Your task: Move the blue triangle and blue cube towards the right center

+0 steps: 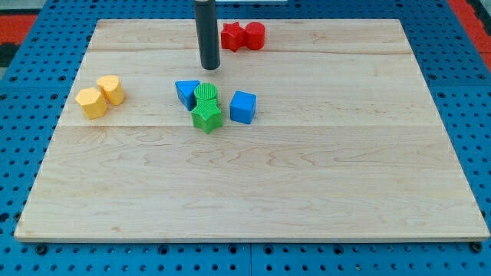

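Green blocks (205,107) between blue triangle (186,93) | blue cube (243,106) | my tip (209,67) behind

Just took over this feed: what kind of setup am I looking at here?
Most likely a lab tabletop rig for block pushing. A pale wooden board lies on a blue perforated base, with small coloured blocks scattered on it. My tip sits just behind the blue triangle and blue cube.

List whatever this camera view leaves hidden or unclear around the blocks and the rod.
- Rod: its upper part is cut off by the view's top; only its lower part shows.
- Blue triangle: right edge hidden behind the green blocks.
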Motion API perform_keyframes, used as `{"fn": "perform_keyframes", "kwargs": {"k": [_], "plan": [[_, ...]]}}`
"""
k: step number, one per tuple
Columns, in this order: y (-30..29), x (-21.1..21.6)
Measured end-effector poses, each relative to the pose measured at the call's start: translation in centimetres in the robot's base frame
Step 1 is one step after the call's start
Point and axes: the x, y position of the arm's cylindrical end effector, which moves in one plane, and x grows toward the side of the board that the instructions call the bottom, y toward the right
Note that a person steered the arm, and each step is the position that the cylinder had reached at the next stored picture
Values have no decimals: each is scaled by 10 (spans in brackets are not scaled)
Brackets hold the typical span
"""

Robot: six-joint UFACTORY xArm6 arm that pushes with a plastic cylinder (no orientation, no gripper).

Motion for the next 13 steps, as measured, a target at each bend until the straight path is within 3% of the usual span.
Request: {"fn": "perform_keyframes", "kwargs": {"k": [3, 4, 5, 6, 8, 9, 13], "plan": [[-26, 1], [-81, 26], [-86, 66], [-36, 75], [-35, 39], [-5, 36], [5, 22]]}}
